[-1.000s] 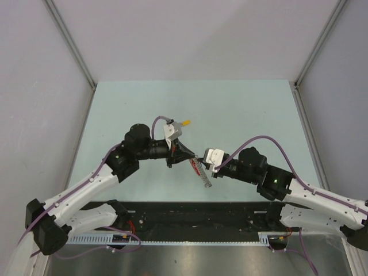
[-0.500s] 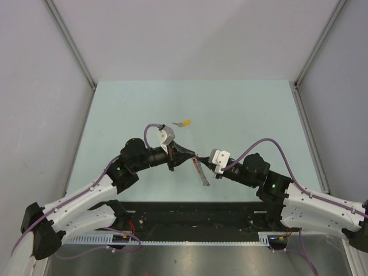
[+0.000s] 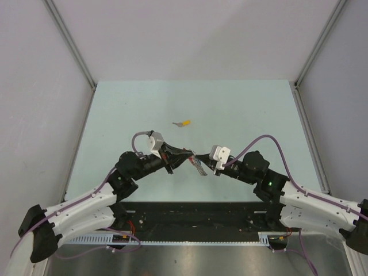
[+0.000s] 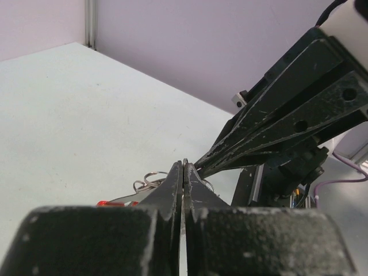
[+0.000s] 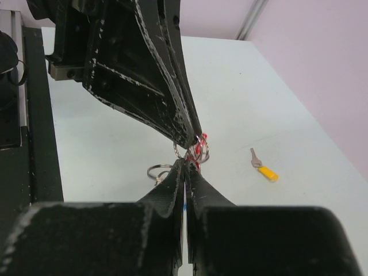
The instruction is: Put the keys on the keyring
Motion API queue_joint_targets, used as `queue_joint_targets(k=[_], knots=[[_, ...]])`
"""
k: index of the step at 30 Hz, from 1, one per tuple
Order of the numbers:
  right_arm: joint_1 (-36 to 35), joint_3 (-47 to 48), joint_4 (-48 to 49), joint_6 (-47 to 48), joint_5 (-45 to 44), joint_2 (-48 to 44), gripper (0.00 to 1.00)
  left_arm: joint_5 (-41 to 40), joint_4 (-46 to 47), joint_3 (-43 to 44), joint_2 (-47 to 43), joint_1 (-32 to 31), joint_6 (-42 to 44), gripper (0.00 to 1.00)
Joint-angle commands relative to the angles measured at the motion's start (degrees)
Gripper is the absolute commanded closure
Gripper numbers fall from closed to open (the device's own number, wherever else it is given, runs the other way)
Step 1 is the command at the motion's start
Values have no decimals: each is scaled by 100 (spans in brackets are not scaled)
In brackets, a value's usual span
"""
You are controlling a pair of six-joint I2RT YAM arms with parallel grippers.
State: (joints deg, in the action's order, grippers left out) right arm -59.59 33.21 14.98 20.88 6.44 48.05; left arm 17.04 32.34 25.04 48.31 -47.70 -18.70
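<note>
Keyring point(image 3: 199, 167) and both claws now sit at about the same place as a second ago. The hanging end of the bunch has shifted slightly away from the near edge of the counter.

The left claw point(image 3: 191, 156) and the right claw point(image 3: 205, 164) meet tip to tip over the bunch. In each wrist view the fingers are pressed flat together with no gap. The left wrist view shows silver rings point(image 4: 150, 179) just past the closed tips and the red tag point(image 4: 106, 203) low beside them. The right wrist view shows the rings and red tag point(image 5: 198, 150) touching the point of the left claw point(image 5: 192, 138). Whether either claw actually pinches a ring wire, I cannot tell. A thin blue sliver point(image 5: 184, 206) shows in the seam of the right claw point(image 5: 185, 165); it may be a key's cap, but that is too small to settle.

Farther out, the yellow key point(image 3: 184, 123) lies alone on the bare counter. It sat right beside the left wrist a second ago and is now well apart from both arms.

My reading is that the threading is being worked at the rings, near the robot. The yellow key is not yet on and would need a separate reach outward.
</note>
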Motion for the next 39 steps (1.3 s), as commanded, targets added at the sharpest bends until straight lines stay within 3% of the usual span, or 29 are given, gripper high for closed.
queue_joint_targets(k=[1,3,6,13,17,20,25,29,39], knots=[[158,-8,5,-137,306,-120,100,-411,722,-16,-375,-55,-125,100],[299,1,-197,-102,288,-182,100,-508,704,-95,-577,-55,-99,97],[483,10,-373,-49,550,-296,100,-623,520,-78,-709,-46,-38,84],[756,624,-1198,503,1254,-244,100,0,-174,185,-569,50,296,66],[835,1064,-1944,847,1597,-16,100,1044,-946,658,-402,261,761,60],[862,1275,-2279,1022,1729,90,100,1774,-2070,1298,-148,454,1499,54],[906,1530,-2702,1198,1958,160,100,3006,-4424,2346,353,762,3169,51],[906,1688,-2913,1269,2063,222,100,3428,-5270,2892,722,885,3969,49],[914,1917,-3212,1401,2494,389,100,3921,-5624,3147,1276,912,4585,45]])
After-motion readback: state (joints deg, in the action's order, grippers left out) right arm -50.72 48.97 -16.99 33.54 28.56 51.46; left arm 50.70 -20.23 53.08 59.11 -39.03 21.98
